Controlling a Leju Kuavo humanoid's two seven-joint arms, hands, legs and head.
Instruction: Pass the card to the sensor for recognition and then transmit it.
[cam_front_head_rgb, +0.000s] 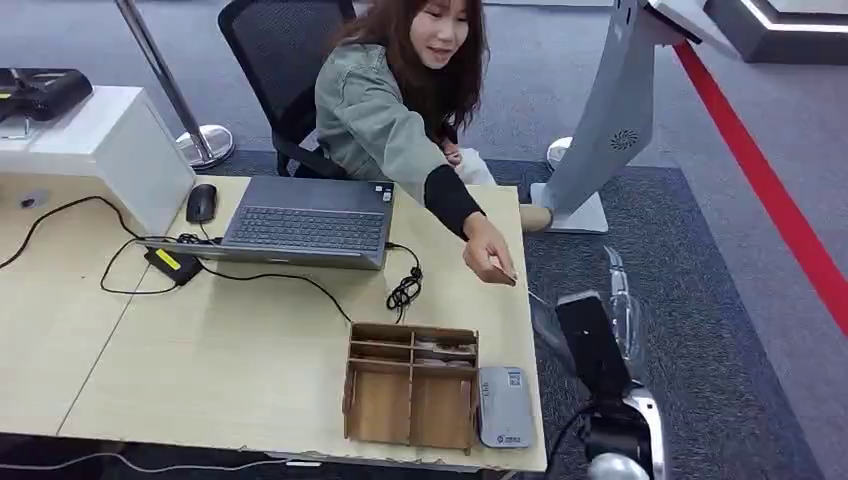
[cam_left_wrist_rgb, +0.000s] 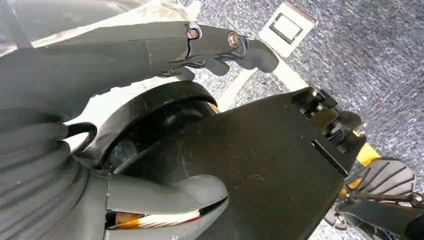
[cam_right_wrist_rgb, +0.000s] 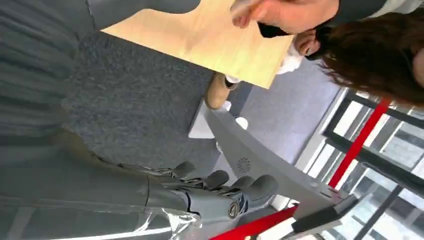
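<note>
Thin pale card (cam_front_head_rgb: 497, 266) pinched in person's outstretched hand (cam_front_head_rgb: 489, 250) over light wooden table's (cam_front_head_rgb: 250, 350) far right edge, well apart from right hand (cam_right_wrist_rgb: 220, 192). Right hand loose, fingers apart, grasping nothing, off table's right side. Left hand (cam_left_wrist_rgb: 220, 47) likewise empty, hanging low. Nearby: brown wooden compartment box (cam_front_head_rgb: 410, 385), grey card reader (cam_front_head_rgb: 503, 405), grey laptop (cam_front_head_rgb: 305, 220). Open grey carpet (cam_front_head_rgb: 700, 300) rightward; grey kiosk stand (cam_front_head_rgb: 610, 120) beyond.

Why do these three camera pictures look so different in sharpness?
Head view: even light, sharp laptop, but the right hand is smeared. Left wrist view: the close left hand looms large, the floor beyond is bright. Right wrist view: the person's hand is soft.
</note>
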